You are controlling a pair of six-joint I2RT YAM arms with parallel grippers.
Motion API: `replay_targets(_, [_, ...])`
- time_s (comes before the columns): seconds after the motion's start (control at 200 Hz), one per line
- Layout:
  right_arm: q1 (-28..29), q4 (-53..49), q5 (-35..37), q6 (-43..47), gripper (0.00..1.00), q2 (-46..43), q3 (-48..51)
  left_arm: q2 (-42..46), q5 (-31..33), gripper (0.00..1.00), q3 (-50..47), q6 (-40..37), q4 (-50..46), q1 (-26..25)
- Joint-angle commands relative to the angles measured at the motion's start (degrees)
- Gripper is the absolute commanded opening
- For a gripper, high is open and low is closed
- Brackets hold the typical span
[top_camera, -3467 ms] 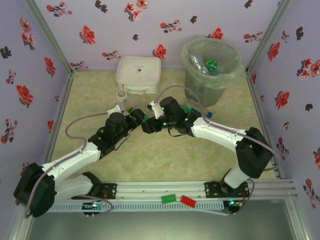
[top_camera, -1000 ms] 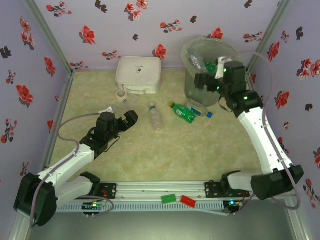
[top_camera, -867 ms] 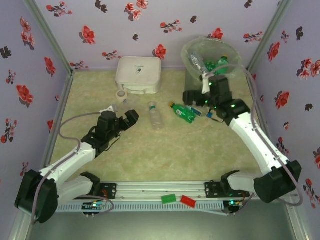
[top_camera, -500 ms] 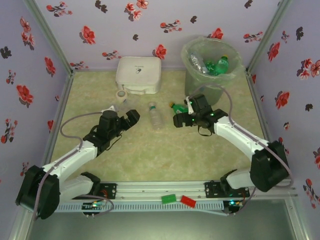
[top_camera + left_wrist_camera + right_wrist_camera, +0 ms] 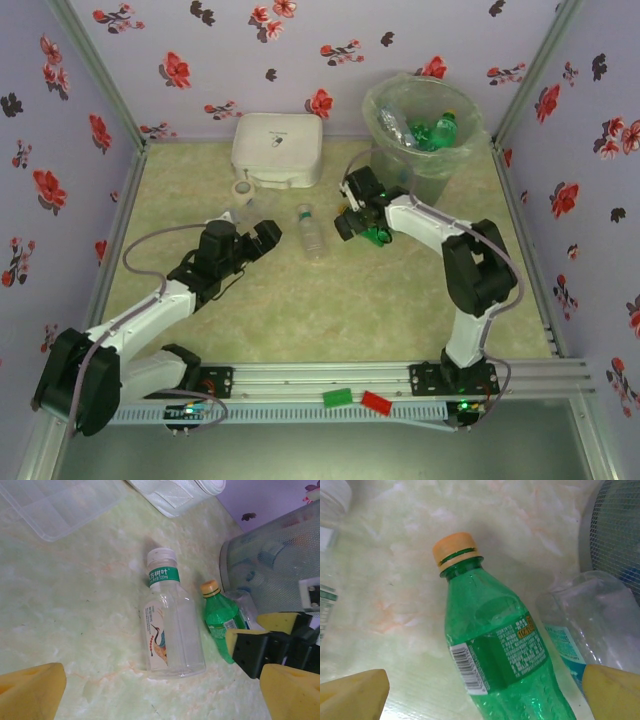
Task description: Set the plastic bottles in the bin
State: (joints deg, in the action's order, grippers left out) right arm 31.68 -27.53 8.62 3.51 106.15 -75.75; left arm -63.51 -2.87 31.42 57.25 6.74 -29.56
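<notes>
Swinging back down from the bin (image 5: 455, 165), the right gripper (image 5: 356, 222) hangs wide open over a green bottle (image 5: 495, 645) lying beside the bin's base. Another green one seemingly now rests inside, so this pick comes next. Farther from the bin, the left gripper (image 5: 262, 236), also wide, faces a clear bottle (image 5: 170, 630).

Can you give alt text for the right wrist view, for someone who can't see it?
An orange-capped green bottle lies on the marbled table, framed between the open yellow fingertips of the right gripper. A clear, blue-labelled bottle lies beside it.
</notes>
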Motion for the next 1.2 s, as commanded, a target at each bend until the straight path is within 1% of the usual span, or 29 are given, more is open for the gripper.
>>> replay_targets(0.0, [1.3,-4.8,3.3,3.7,1.0,3.0,-2.2,0.6,-0.7,1.0,0.1,0.9,-0.3,0.4])
replay_targets(0.325, [6.1,-6.0,7.1,4.2,0.94,5.2,-0.9,-1.6,-1.1,1.0,1.3,0.9,0.5,0.4])
replay_targets(0.47, [6.4,-6.1,7.2,4.0,0.86,5.8,-0.9,-2.1,-1.5,1.0,1.3,1.2,0.8,0.4])
replay_targets(0.735, [6.4,-6.1,6.3,2.8,0.78,6.6,-0.6,-1.5,-1.6,1.0,1.0,1.4,0.8,0.3])
replay_targets(0.88, [6.4,-5.8,4.7,1.5,0.67,6.2,0.0,-1.2,-1.7,1.0,0.8,1.3,0.7,0.4])
replay_targets(0.915, [6.4,-5.4,3.9,1.1,0.63,5.6,0.4,-1.1,-1.6,1.0,0.8,1.4,0.7,0.4])
replay_targets(0.965, [6.4,-4.4,3.0,0.4,0.61,4.3,1.4,-1.0,-1.7,1.0,0.8,1.3,0.7,0.4])
replay_targets(1.05, [6.4,-1.7,2.1,-0.9,0.6,0.7,4.3,-0.8,-1.6,1.0,0.7,1.3,0.7,0.4])
replay_targets(1.195, [6.4,2.3,-0.3,-2.8,0.59,-8.4,9.2,-0.9,-1.6,1.0,0.5,1.4,1.0,0.4])
